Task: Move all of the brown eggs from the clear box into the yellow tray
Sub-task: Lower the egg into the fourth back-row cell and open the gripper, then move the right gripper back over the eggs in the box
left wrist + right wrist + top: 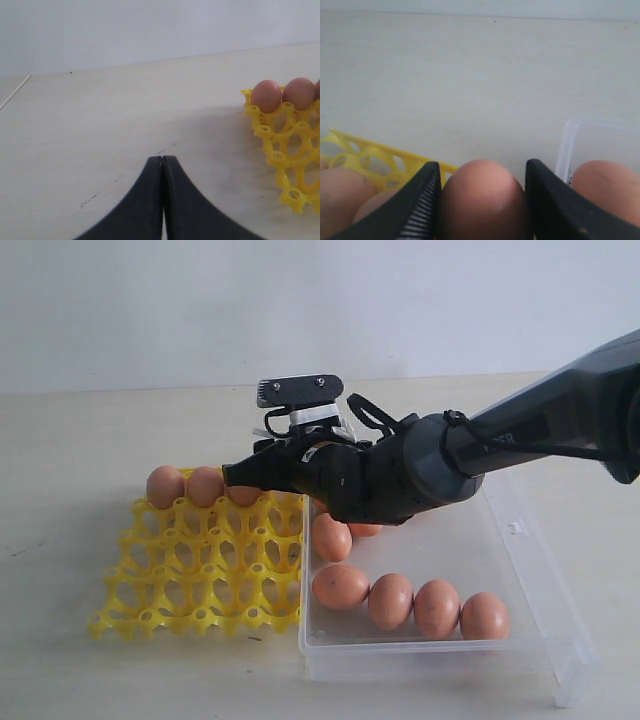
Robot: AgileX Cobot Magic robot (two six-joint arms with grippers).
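The yellow tray (pixel 200 570) lies left of the clear box (pixel 520 540). Three brown eggs (pixel 165 485) (pixel 205 485) sit in the tray's back row. My right gripper (pixel 240 475) reaches across from the right to that row and is shut on a fourth brown egg (pixel 246 497) at the cup beside them. In the right wrist view this egg (pixel 482 200) fills the gap between the black fingers (pixel 422 200), touching both. Several brown eggs (pixel 390 600) lie in the clear box. My left gripper (pixel 162 162) is shut and empty over bare table, left of the tray (pixel 290 150).
The pale table (pixel 80 440) runs to a white wall behind. The right arm's dark body (pixel 420 475) hangs over the box's back left corner, hiding part of it. Loose eggs line the box's front wall (pixel 430 660).
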